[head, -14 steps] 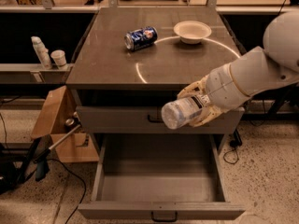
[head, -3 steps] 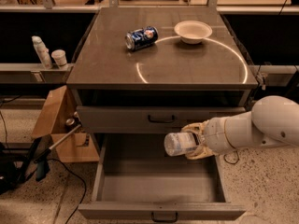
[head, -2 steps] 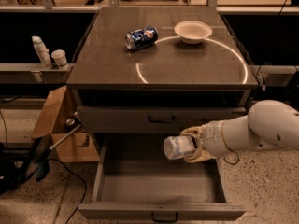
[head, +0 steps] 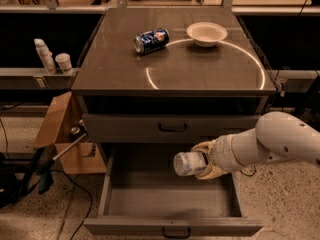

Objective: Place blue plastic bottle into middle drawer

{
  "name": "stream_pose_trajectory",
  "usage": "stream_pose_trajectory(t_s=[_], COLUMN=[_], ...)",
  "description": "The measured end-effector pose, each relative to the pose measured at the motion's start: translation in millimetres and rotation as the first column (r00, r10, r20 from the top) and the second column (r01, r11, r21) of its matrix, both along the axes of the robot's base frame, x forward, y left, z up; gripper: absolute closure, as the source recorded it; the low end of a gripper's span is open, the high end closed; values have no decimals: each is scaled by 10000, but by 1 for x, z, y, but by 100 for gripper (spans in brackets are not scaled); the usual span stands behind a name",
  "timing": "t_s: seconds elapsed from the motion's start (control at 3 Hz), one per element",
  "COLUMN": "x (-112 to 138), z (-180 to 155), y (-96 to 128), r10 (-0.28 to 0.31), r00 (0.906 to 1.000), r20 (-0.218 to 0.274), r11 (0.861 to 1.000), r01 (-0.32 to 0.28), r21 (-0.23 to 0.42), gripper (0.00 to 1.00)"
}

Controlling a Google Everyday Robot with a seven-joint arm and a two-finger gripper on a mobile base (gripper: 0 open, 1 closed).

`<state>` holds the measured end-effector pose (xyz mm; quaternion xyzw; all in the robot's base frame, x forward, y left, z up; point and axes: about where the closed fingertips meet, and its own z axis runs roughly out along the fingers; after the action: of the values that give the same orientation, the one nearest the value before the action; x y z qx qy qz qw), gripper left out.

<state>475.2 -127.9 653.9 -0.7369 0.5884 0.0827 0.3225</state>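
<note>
The blue plastic bottle is a small clear bottle, held on its side with its base pointing left. My gripper is shut on the bottle and holds it above the right half of the open middle drawer. The drawer is pulled far out and its grey floor is bare. The white arm reaches in from the right.
The grey handled drawer above is shut. On the cabinet top lie a blue soda can on its side and a white bowl. A cardboard box stands left of the cabinet. Two containers stand on a left shelf.
The arm has lowered the bottle from in front of the upper drawer to over the open middle drawer. In the last second it drifted slightly left and down.
</note>
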Motion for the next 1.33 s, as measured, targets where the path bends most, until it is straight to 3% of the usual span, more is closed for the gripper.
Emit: stream_pose_trajectory(t_s=[0.67, 1.33], x=[-2, -2], z=[-11, -70], y=[3, -2], r10=[-257, -1019], r00=[9996, 9936], r20=[63, -481], r11=[9997, 9943], r01=[257, 1033], r21=[-1, 275], gripper=[100, 100])
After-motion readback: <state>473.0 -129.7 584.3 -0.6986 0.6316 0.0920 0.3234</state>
